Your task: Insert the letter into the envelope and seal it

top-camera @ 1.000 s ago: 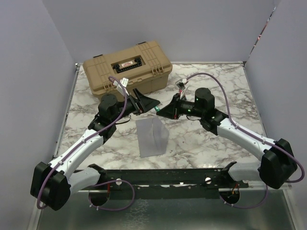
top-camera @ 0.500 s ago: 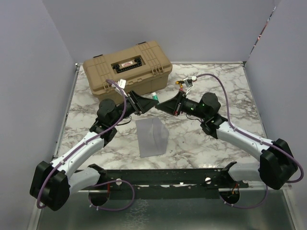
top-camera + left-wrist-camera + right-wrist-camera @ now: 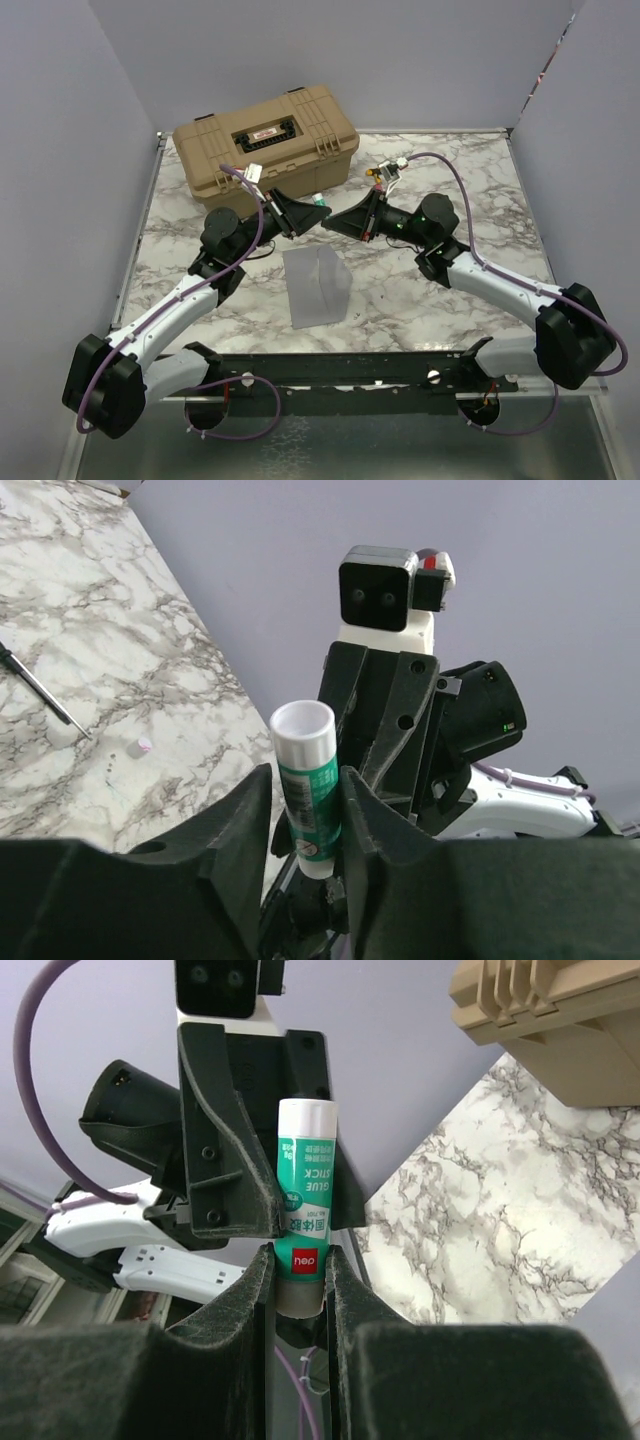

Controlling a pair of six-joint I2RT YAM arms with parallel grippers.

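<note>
Tan and hard-shelled, a case [image 3: 265, 140] sits on the marbled worktop [image 3: 470, 290] just beyond both grippers, its lid down so its contents are hidden. The left gripper [image 3: 300, 212] and the right gripper [image 3: 345, 218] meet tip to tip in the air. Each is clamped on the same green-and-white glue stick [image 3: 303, 1195]. The right gripper's fingers [image 3: 255, 1290] pinch its red-banded end, and the left gripper's fingers [image 3: 250, 815] press against its green body.

The envelope [image 3: 318, 287] lies flat on the worktop below the grippers, on their near side toward the arm bases and apart from both. The letter cannot be made out separately from it.

Past the left gripper, a thin dark rod [image 3: 40, 688] and a small pale cap [image 3: 143, 746] rest on the marble. Open worktop runs either side of the envelope to the grey walls [image 3: 60, 150].
</note>
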